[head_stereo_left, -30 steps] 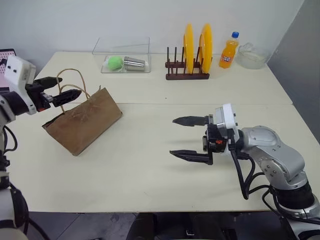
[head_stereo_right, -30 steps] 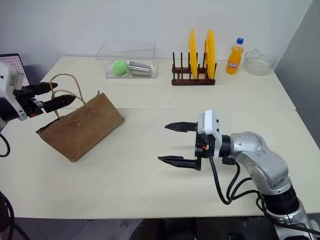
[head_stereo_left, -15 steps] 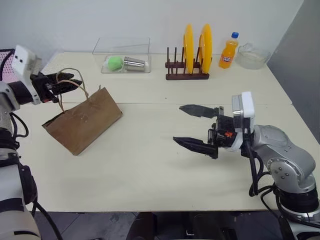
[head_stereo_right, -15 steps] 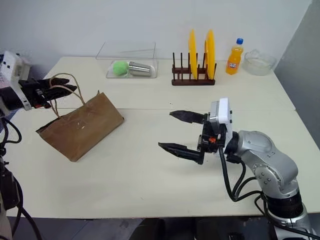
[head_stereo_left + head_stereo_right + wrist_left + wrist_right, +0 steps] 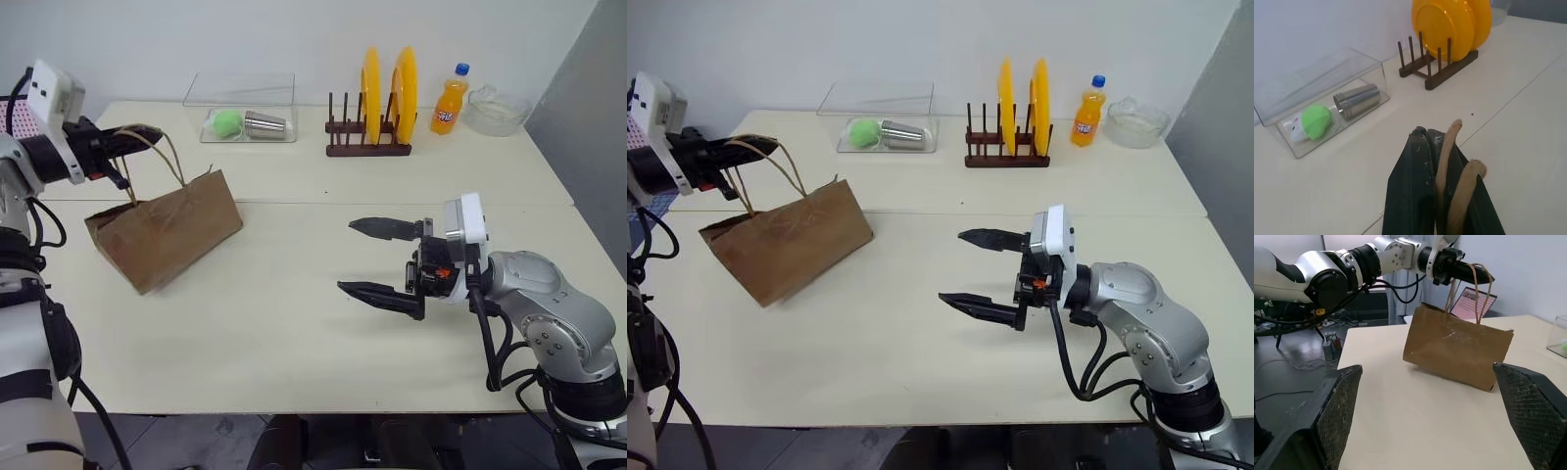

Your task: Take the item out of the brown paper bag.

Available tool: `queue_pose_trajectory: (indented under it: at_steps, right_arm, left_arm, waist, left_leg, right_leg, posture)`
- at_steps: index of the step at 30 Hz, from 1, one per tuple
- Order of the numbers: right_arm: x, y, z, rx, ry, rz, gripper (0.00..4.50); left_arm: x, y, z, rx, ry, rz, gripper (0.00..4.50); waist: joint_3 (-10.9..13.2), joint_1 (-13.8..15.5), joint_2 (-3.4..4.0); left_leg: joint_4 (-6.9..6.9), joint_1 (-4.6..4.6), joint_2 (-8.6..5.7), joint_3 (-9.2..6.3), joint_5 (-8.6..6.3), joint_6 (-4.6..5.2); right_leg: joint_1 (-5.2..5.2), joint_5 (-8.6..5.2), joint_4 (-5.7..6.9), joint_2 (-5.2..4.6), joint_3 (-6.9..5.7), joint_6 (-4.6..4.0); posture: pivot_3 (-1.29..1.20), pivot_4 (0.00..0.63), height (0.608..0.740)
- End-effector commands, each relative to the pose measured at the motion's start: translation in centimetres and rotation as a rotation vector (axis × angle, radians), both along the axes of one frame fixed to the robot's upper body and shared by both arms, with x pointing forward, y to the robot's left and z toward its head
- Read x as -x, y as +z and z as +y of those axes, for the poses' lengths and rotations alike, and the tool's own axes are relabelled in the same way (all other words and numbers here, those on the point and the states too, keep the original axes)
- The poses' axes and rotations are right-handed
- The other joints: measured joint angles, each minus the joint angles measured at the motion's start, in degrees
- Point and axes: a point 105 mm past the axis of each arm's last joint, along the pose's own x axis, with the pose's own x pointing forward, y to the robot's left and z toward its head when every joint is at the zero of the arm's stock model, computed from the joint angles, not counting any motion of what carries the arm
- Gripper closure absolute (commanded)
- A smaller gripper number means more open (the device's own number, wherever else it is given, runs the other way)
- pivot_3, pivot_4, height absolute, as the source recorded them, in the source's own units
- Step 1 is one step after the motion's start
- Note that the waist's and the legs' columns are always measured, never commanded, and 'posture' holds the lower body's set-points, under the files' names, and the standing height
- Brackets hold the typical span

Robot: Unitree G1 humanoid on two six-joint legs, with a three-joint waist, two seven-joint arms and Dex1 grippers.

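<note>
Left gripper point(image 5: 137, 138) clenched on brown paper bag point(image 5: 167, 230) handles near table's left edge; right gripper point(image 5: 377, 258) released mid-table.

Brown paper bag point(image 5: 167, 227), yellow plates point(image 5: 385, 83), green ball point(image 5: 226, 121).

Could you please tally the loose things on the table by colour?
Yellow: 2, the plates in the wooden rack
Orange: 1, the soda bottle
Green: 1, the ball in the clear box
Silver: 1, the metal cup beside the ball
Brown: 1, the brown paper bag
Clear: 1, the glass bowl
Total: 7
</note>
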Motion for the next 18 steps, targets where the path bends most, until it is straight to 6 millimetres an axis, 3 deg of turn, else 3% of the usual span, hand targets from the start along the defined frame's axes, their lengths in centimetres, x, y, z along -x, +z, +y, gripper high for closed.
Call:
queue_pose_trajectory:
  at_steps: [1, 8, 12, 18]
  right_arm:
    - [0.5, 0.7, 0.0, -0.007, 0.013, -0.045, 0.00]
    - [0.3, 0.6, -0.6, 0.000, -0.041, -0.051, 0.00]
    - [0.1, 0.5, -1.7, 0.001, -0.123, -0.051, 0.00]
    - [0.4, -0.3, -3.4, 0.031, -0.232, -0.018, 0.00]
  left_arm:
    - [0.0, 2.9, -1.5, -0.044, -0.050, -0.099, 4.48]
    - [-1.2, 4.7, -4.9, -0.059, -0.143, -0.150, 4.48]
    - [-1.9, 5.7, -8.4, -0.040, -0.247, -0.173, 4.48]
    - [-2.9, 5.6, -13.1, -0.051, -0.363, -0.180, 4.48]
  waist:
    - [0.00, 0.07, -0.01]
    - [0.10, 0.09, -0.18]
    - [0.13, 0.30, -0.23]
    - [0.18, 0.21, -0.31]
  left_leg:
    - [0.01, 0.00, 0.00, -0.01, 0.00, 0.00]
    - [0.11, -0.01, -0.02, 0.00, 0.00, 0.00]
    - [0.24, -0.05, -0.02, -0.02, 0.00, 0.00]
    - [0.73, -0.25, -0.03, -0.01, -0.01, 0.02]
  right_leg:
    - [0.00, 0.00, 0.02, 0.00, 0.00, 0.00]
    - [-0.03, 0.00, 0.21, 0.00, 0.00, 0.00]
    - [-0.05, -0.01, 0.35, 0.00, -0.03, 0.01]
    - [-0.10, -0.14, 0.64, -0.01, -0.01, 0.26]
  posture:
    - [0.00, 0.150, 0.740]
    - [0.00, 0.150, 0.740]
    - [0.00, 0.150, 0.740]
    - [0.00, 0.150, 0.740]
